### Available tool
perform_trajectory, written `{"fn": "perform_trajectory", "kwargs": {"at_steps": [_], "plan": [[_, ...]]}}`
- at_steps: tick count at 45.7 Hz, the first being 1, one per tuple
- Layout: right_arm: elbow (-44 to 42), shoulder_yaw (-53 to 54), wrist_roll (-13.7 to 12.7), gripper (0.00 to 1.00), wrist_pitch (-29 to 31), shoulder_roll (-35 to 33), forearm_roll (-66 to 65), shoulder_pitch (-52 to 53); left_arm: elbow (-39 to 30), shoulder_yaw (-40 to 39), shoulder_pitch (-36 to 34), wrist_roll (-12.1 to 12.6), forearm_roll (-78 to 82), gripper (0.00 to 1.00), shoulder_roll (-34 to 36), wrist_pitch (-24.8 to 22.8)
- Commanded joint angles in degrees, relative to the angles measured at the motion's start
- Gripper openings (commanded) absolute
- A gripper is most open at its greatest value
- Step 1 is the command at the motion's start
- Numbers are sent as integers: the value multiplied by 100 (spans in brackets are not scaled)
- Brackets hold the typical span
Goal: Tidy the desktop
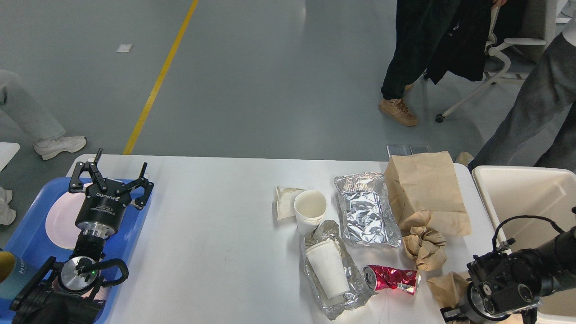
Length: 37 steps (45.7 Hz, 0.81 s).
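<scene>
Your left gripper (109, 174), marked ROBOTIQ, hangs with fingers spread above the blue tray (130, 225) left of the desktop (216, 234). Your right gripper (454, 312) sits right of the red can (390, 278); you cannot tell its finger state.

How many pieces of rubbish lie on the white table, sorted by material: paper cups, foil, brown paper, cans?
Paper cups: 2, upright cup, lying cup
Foil pieces: 2, foil tray, foil sheet
Brown paper pieces: 3, bag, crumpled ball, scrap
Cans: 1, crushed red can
Total: 8

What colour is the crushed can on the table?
Shiny red with a silver top, the can; head view.
</scene>
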Motion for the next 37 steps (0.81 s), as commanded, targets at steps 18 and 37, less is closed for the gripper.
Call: {"fn": "perform_trajectory", "kwargs": {"at_steps": [18, 37], "plan": [[445, -65, 75, 0, 1510, -944, 925, 1276, 0, 0, 0, -1, 0, 96, 1, 0], [1912, -1927, 83, 0, 2890, -1209, 2235, 5353, 0, 0, 0, 8, 0, 96, 1, 0]]}}
